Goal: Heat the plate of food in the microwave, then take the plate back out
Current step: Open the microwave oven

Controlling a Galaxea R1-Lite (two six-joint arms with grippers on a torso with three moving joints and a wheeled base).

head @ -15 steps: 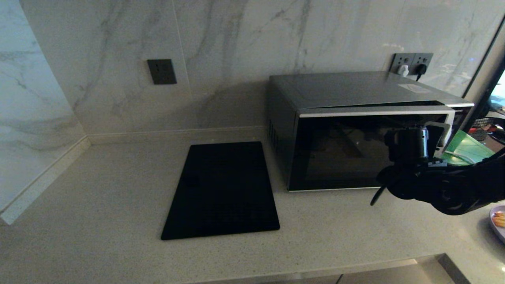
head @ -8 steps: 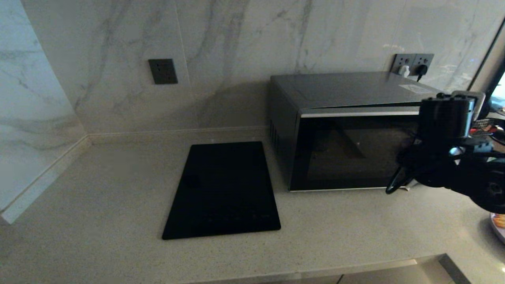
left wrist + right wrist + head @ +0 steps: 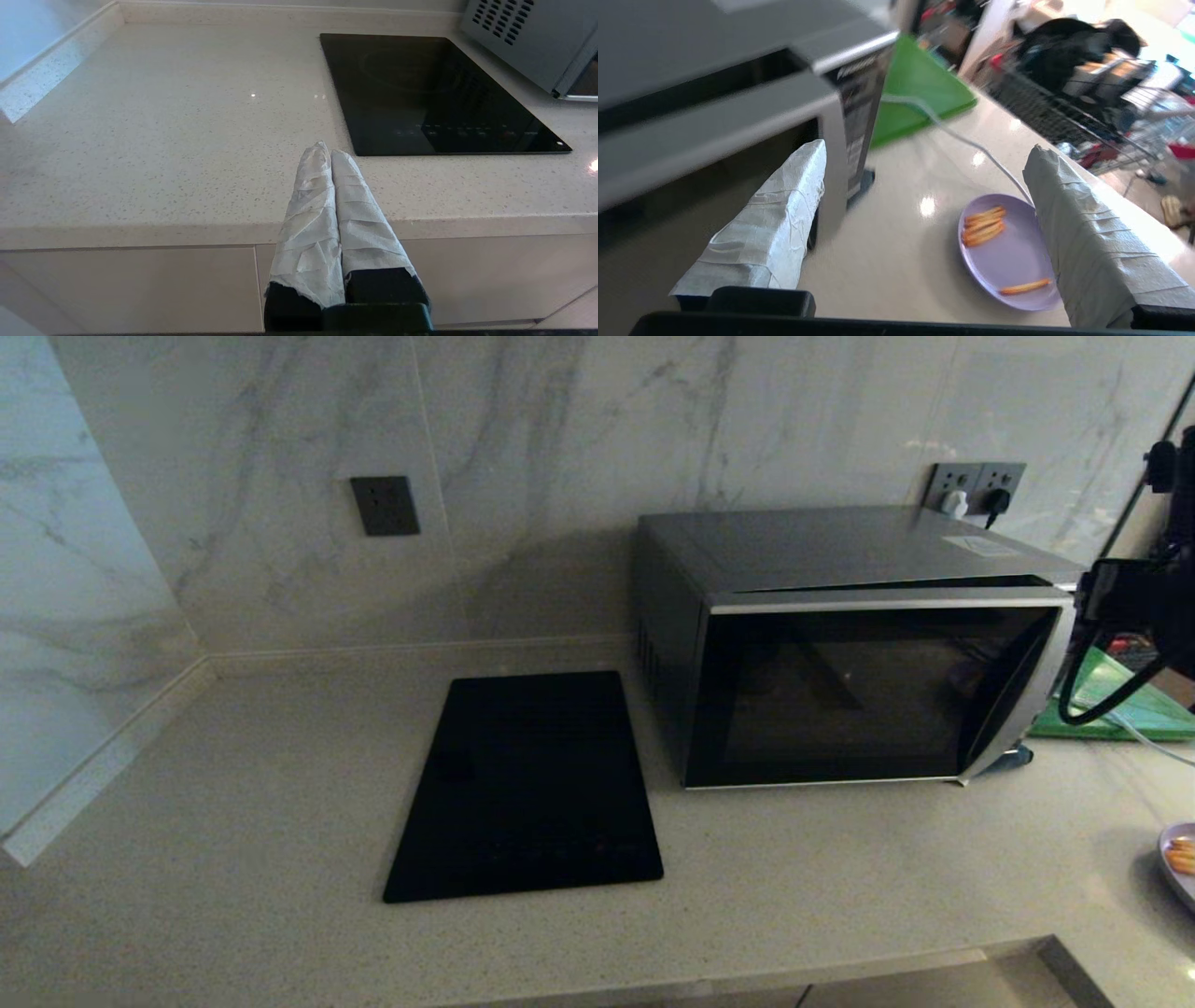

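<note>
- Little of the task is judged complete: the microwave (image 3: 850, 644) door stands slightly ajar, a dark gap being visible along its top edge in the head view, and the plate of food (image 3: 1008, 254) has not yet been placed inside.
- Remaining steps are judged to be: full opening of the door, pickup and loading of the plate, closing, heating, and retrieval.
- The plate of food is seen at the lower right edge of the head view, cut off by the frame, resting on the table (image 3: 280, 784) well apart from the microwave front. In the right wrist view it lies at lower centre-right, near the microwave's control-panel corner.
- The plate is noted as small, round and lavender-purple, with a cluster of orange-yellow sticks toward one side and a single stick lying apart near the rim.
- The microwave is noted as a silver-grey box with a dark glass door and a curved silver strip at its right side; the interior cannot be made out through the glass.
- The right gripper (image 3: 924, 233) is held raised at the right edge of the head view, beside the microwave's right end; its wrapped fingers are spread wide apart and nothing is held.
- The left gripper (image 3: 331, 156) is parked over the table's front edge, its wrapped fingers pressed together and empty.
- A black flat panel (image 3: 527, 784) lies left of the microwave; a green board (image 3: 1120, 705) lies behind its right side.
</note>
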